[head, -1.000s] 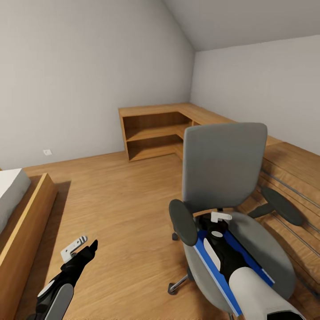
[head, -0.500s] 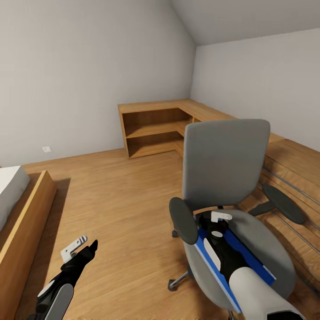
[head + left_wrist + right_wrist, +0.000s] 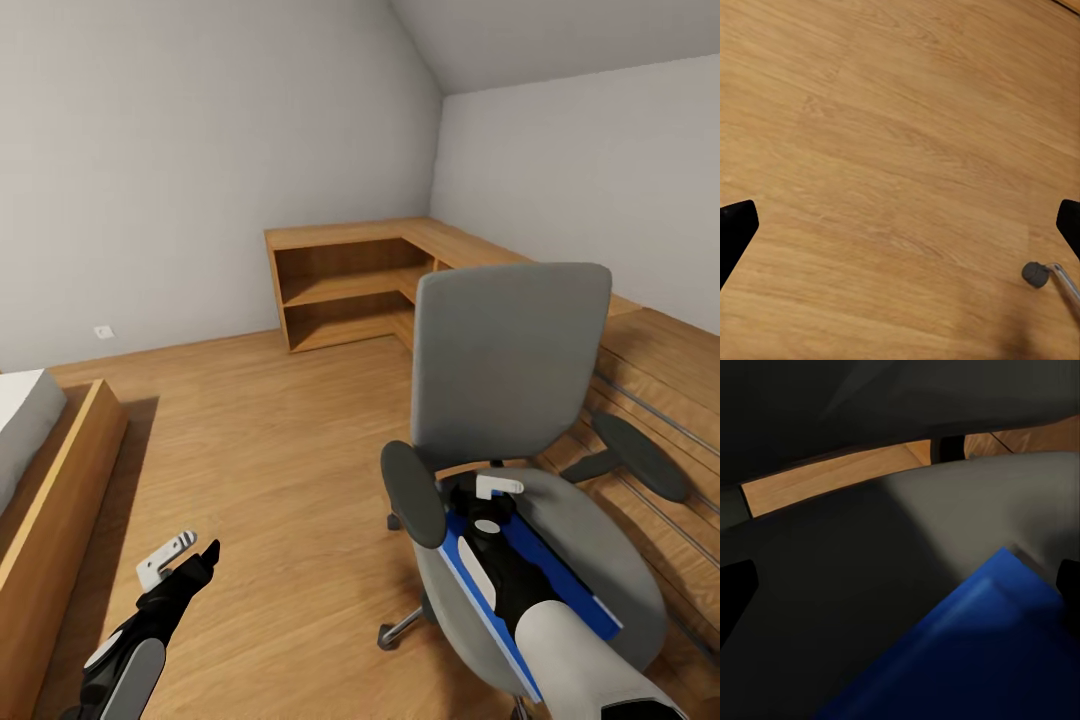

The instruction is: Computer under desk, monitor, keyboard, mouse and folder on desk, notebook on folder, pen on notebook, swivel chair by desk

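Right gripper [image 3: 487,507] over blue folder [image 3: 967,652]

You have nothing to read here: no text, label, brand, number or sign shows on the swivel chair [image 3: 510,400], the blue folder [image 3: 560,585], the wooden shelving [image 3: 345,285], the walls or the floor in any view.

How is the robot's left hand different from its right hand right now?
The left gripper hangs over bare wooden floor beside the swivel chair, while the right gripper reaches down over the chair's seat, above the blue folder. The left one has nothing between its spread fingers; the right one's fingers are spread too, with the folder's corner below them. Both are black.
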